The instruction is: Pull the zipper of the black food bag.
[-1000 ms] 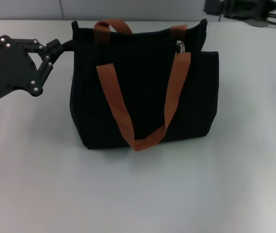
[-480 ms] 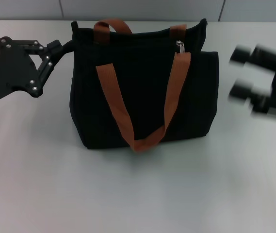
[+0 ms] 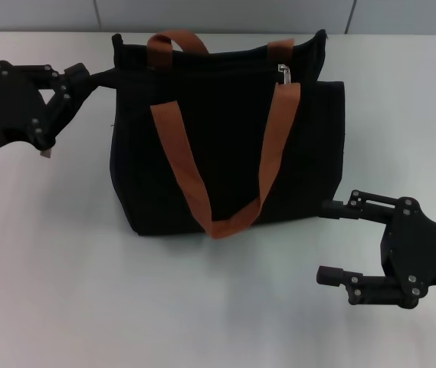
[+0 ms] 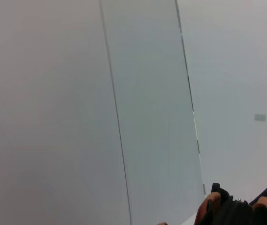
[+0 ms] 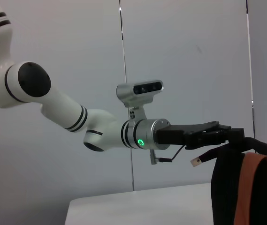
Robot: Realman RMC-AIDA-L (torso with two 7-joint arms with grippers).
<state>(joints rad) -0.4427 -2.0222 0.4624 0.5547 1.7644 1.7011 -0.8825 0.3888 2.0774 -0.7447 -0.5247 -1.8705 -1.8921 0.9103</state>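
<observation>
The black food bag [image 3: 225, 146] stands upright mid-table with two orange-brown strap handles [image 3: 183, 169]. The zipper pull [image 3: 284, 73], small and silver, sits on the top edge near the bag's right end. My left gripper [image 3: 95, 75] is shut on the black zipper tail at the bag's top left corner. The right wrist view shows it pinching the zipper tail. My right gripper [image 3: 326, 240] is open, low over the table just right of the bag's front right corner, fingers pointing at the bag and apart from it. The left wrist view shows mostly the pale wall, with only a bit of the bag's top edge [image 4: 232, 211].
The grey table [image 3: 126, 299] spreads in front of and beside the bag. A pale panelled wall [image 5: 180, 47] stands behind. My white left arm [image 5: 53, 108] reaches in from the bag's left side.
My right arm has swung from the far right corner down to the front right of the bag. My left gripper has shifted slightly away, still holding the bag's zipper tail.
</observation>
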